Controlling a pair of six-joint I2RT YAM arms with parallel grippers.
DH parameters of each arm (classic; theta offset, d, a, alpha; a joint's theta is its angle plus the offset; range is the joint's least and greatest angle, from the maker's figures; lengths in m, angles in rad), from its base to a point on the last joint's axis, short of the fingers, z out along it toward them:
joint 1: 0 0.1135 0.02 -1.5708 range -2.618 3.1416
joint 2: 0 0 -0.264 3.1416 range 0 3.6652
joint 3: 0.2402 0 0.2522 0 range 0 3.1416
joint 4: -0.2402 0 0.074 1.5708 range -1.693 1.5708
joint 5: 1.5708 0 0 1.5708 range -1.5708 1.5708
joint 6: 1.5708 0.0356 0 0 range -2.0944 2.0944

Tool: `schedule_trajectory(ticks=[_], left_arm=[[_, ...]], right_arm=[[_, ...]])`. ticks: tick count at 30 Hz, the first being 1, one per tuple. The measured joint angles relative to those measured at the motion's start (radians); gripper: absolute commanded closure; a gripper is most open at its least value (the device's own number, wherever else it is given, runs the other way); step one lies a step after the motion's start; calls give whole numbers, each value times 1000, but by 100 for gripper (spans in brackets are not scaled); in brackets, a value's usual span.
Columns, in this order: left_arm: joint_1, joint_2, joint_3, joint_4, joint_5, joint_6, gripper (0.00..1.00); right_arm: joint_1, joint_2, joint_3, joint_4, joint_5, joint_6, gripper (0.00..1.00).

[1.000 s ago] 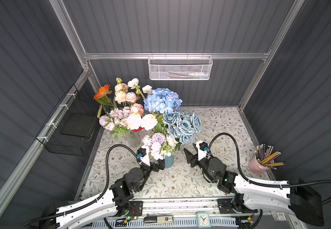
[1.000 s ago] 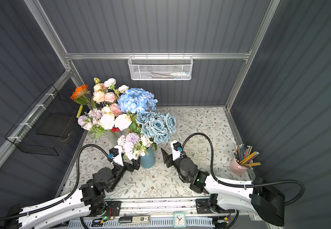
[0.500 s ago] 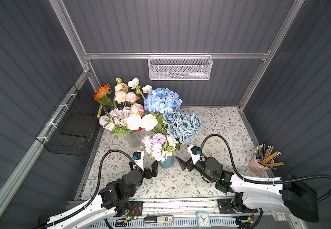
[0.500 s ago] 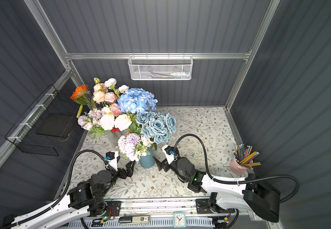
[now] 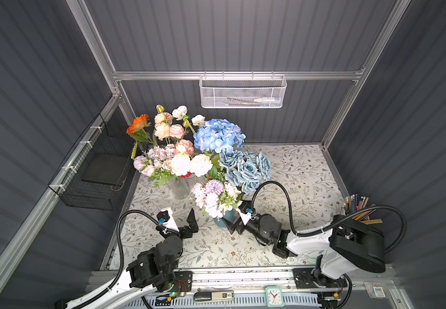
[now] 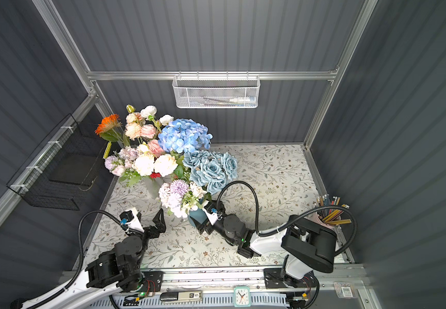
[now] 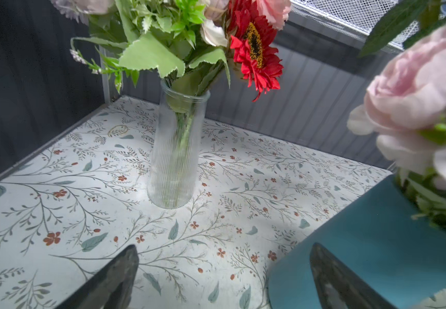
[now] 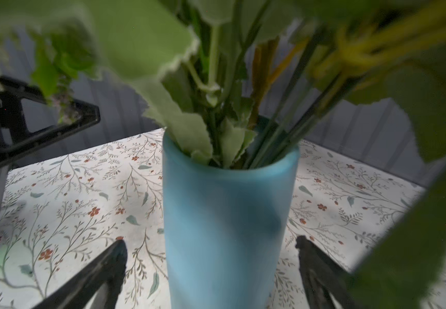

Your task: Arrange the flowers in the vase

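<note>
A blue vase (image 5: 223, 219) (image 6: 195, 219) (image 8: 227, 214) stands at mid-table holding flowers: a lilac and white bunch (image 5: 213, 198), dusty-blue roses (image 5: 246, 167) and a blue hydrangea (image 5: 217, 135). Behind it on the left, a clear ribbed glass vase (image 5: 179, 188) (image 7: 175, 152) holds peach, pink, white and red heads (image 7: 255, 53). My right gripper (image 5: 233, 216) (image 8: 209, 244) is open, its fingers either side of the blue vase's lower body with a gap on each side. The left gripper (image 5: 181, 222) (image 7: 224, 252) is open and empty over the mat, left of the blue vase (image 7: 377, 240).
A pink cup of pencils (image 5: 355, 211) stands at the right edge. A white mesh basket (image 5: 243, 92) hangs on the back wall and a black wire basket (image 5: 93, 171) on the left wall. A small clock (image 5: 274, 295) sits on the front rail.
The right gripper has slid left up to the blue vase, its jaws now astride it. The left gripper has drawn back from the vase toward the front left.
</note>
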Motion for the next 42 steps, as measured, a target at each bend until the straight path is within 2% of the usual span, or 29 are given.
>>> schedule_trajectory(ticks=[7, 17, 20, 24, 26, 28, 29, 34, 42], left_arm=[[0, 137, -5, 152, -30, 77, 0], [0, 129, -7, 230, -31, 126, 0], [0, 134, -7, 238, -30, 132, 0], [0, 165, -7, 253, -30, 133, 0], [0, 183, -7, 263, -30, 136, 0], [0, 198, -7, 277, -30, 142, 0], [0, 202, -7, 282, -30, 144, 0], [0, 208, -7, 299, -36, 151, 0], [0, 167, -16, 290, -72, 148, 0]], right_arm=[[-1, 132, 79, 135, 30, -10, 1], [-13, 249, 163, 223, 97, 2, 2], [-13, 277, 169, 248, 107, 7, 9], [-11, 289, 172, 269, 112, 6, 34], [-12, 291, 172, 272, 115, 5, 38], [-12, 291, 172, 274, 116, 3, 50], [-12, 291, 172, 274, 115, 1, 52], [-20, 290, 172, 272, 117, -21, 58], [-105, 208, 117, 214, 113, -68, 57]])
